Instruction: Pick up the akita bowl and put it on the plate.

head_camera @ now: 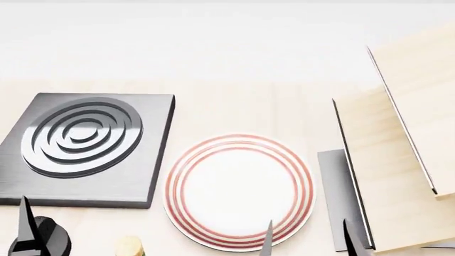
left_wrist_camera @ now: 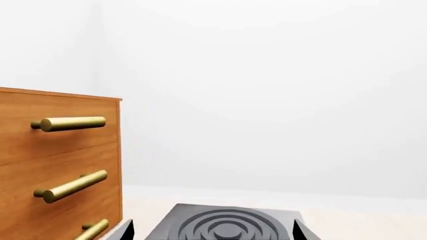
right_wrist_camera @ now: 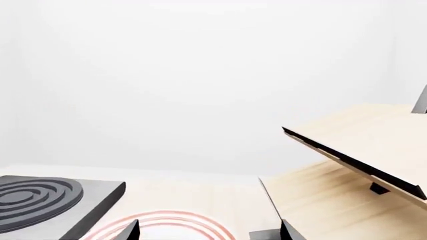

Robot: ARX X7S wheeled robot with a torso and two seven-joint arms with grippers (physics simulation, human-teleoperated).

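Right claw [head_camera: 307, 240] gapes wide, holding nothing, over the plate [head_camera: 239, 191]; left claw [left_wrist_camera: 213, 231] likewise wide.

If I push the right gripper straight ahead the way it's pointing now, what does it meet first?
Probably the plate: in the right wrist view its red rings lie just ahead between the right gripper's open fingertips. The tilted wooden boards stand off to one side. Depth is uncertain.
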